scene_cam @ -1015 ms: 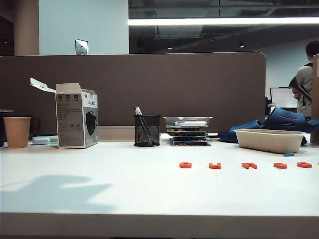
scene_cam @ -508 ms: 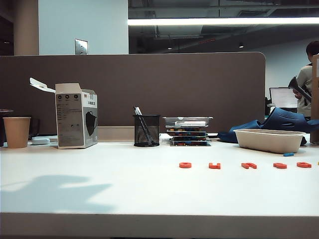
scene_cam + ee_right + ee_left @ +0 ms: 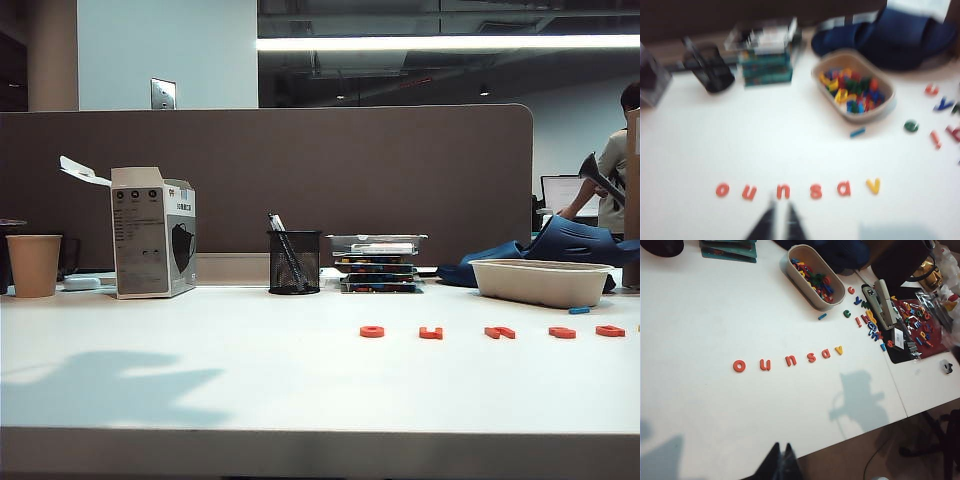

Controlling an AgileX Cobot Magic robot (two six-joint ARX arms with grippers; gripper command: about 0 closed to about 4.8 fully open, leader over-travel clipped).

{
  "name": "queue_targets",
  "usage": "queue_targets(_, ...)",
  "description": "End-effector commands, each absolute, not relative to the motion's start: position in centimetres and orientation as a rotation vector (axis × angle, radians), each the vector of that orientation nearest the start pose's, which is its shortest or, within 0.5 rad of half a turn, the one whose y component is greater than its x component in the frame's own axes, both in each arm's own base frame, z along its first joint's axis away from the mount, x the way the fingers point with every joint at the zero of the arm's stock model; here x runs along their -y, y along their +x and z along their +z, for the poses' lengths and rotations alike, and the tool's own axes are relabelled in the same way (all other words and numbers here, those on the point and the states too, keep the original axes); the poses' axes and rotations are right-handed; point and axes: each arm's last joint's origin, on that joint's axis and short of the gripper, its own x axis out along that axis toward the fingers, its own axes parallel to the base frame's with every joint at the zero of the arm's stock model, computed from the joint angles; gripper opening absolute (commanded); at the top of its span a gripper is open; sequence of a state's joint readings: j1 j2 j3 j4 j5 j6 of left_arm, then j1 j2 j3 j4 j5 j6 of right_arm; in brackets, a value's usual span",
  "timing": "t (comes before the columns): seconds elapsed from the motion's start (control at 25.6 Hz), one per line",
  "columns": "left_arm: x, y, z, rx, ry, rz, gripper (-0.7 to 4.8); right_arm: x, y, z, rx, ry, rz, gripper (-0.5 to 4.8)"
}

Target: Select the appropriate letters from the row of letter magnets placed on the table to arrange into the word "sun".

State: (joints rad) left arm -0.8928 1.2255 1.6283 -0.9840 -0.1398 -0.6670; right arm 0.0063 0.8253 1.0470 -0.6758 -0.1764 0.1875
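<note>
Since s (image 3: 815,191), u (image 3: 749,192), n (image 3: 783,191) look thin, light, rigid: pinch edges. Left gripper (image 3: 780,460) together high above table (image 3: 715,315); right gripper (image 3: 776,220) nearly together high up, short of the row.

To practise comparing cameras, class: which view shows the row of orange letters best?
The left wrist view: the row of orange letters reads sharply from above as o, u, n, s, a. The right wrist view blurs it; the exterior view shows it edge-on, unreadable.

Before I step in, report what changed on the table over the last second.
Nothing on the table moved: the row of letter magnets lies as before. Only the person in the background shifted pose. The left gripper and right gripper hang above the table, outside the exterior view.
</note>
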Motion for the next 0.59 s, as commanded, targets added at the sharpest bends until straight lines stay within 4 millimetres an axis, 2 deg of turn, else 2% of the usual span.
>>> queue_targets(0.04, 16.3, 13.6, 45.2, -0.714, -0.331, -0.53, -0.05, -1.3, 18.4, 36.2, -0.632, 0.226, 0.153, 1.38)
queue_targets(0.16, 16.3, 13.6, 45.2, -0.714, -0.331, -0.53, -0.05, -3.0, 23.1, 34.4, -0.8, 0.199, 0.199, 1.5)
queue_targets(0.27, 16.3, 13.6, 45.2, -0.715, -0.331, -0.53, -0.05, -4.1, 25.9, 32.8, -0.888, 0.184, 0.216, 1.5)
queue_targets(0.39, 16.3, 13.6, 45.2, -0.715, -0.331, -0.53, -0.05, -5.4, 29.9, 29.6, -1.012, 0.124, 0.243, 1.5)
queue_targets(0.59, 16.3, 13.6, 45.2, -0.715, -0.331, -0.53, -0.05, -6.2, 32.8, 26.3, -1.126, 0.063, 0.204, 1.53)
